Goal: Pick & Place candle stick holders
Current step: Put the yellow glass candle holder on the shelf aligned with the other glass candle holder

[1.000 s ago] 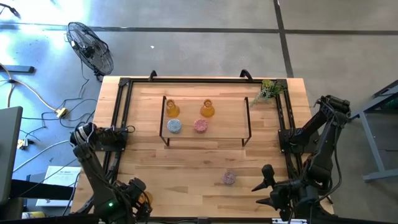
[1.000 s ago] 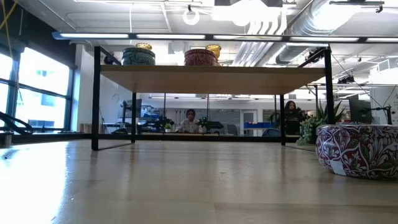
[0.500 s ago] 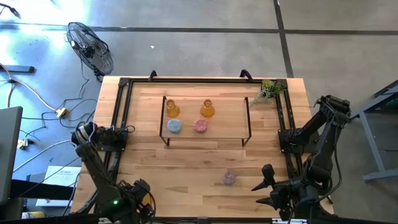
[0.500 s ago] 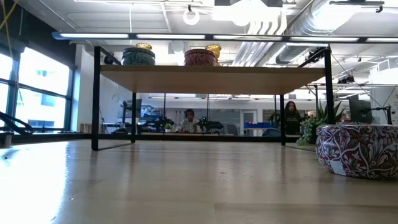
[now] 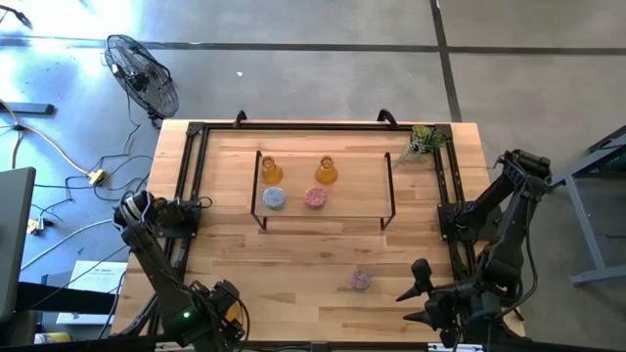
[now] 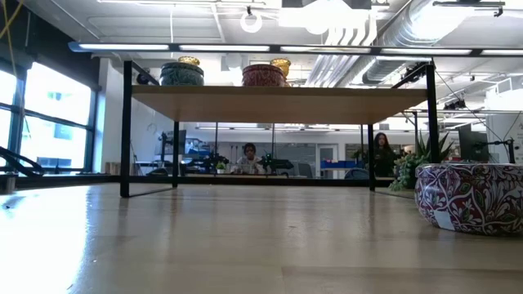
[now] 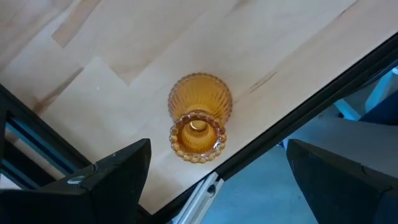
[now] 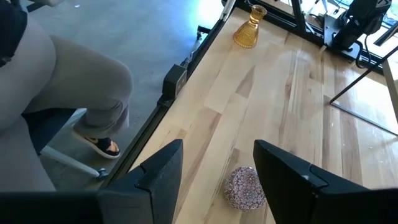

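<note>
Left tool (image 7: 214, 171) hangs wide open over an amber holder (image 7: 199, 117) at the table's (image 5: 293, 254) near-left corner, nothing grasped. Small shelf (image 5: 352, 210) mid-table carries two amber holders (image 5: 271, 170), a blue one (image 5: 275, 198) and a pink one (image 5: 315, 198). Purple holder (image 5: 361, 281) sits alone near the front. Right tool (image 8: 219, 177) waits just beside it, parted and empty

High cam: straight down. Low cam: tabletop level. Both share shelf (image 5: 325, 186). Wrist cams close.
</note>
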You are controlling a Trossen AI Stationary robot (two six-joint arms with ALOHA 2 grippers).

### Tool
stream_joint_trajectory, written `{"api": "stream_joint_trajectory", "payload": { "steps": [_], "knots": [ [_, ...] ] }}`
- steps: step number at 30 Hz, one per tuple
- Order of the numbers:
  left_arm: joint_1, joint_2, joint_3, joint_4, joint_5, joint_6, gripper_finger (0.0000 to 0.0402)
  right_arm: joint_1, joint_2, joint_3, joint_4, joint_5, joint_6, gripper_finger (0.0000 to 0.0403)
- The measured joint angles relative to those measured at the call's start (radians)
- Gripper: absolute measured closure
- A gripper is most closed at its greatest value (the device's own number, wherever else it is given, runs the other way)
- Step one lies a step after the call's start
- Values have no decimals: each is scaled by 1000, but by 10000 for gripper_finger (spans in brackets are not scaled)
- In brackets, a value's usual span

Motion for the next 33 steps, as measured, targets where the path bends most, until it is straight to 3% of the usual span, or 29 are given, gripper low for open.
{"api": "stream_joint_trajectory", "payload": {
  "steps": [3, 8, 23, 33],
  "knots": [
    [0, 0, -30, 19, 3, 10, 33, 0, 0, 0, 0, 0, 0, 208],
    [0, -10, -107, 62, 111, 9, 33, 0, 0, 0, 0, 3, 0, 208],
    [14, -17, -215, 259, 118, 95, 33, 0, 0, 0, 0, 18, -4, 208],
    [29, -17, -229, 220, 120, 106, 33, 0, 0, 0, 0, 15, -4, 208]
  ]
}}
